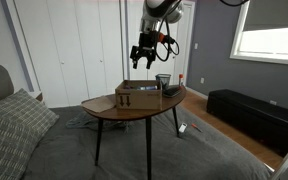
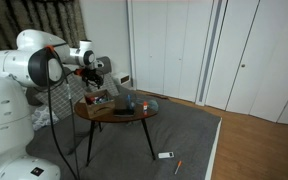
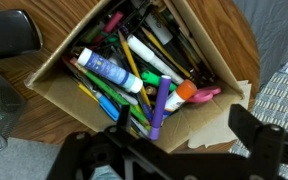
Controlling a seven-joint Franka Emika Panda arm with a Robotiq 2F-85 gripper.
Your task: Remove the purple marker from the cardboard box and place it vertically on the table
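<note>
I'm hovering the gripper (image 1: 144,58) over the cardboard box (image 1: 134,98), jaws wide apart, holding nothing. Inside, the purple marker (image 3: 161,108) sits in the pen pile (image 3: 124,65); next I gotta drop straight onto it.

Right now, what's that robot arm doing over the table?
The robot arm's tool hangs open above the cardboard box, which sits on the table. The wrist view shows the box crammed with pens and markers, and the purple marker lies among them near one corner. The tool holds nothing, so the marker has not been taken out yet.
</note>
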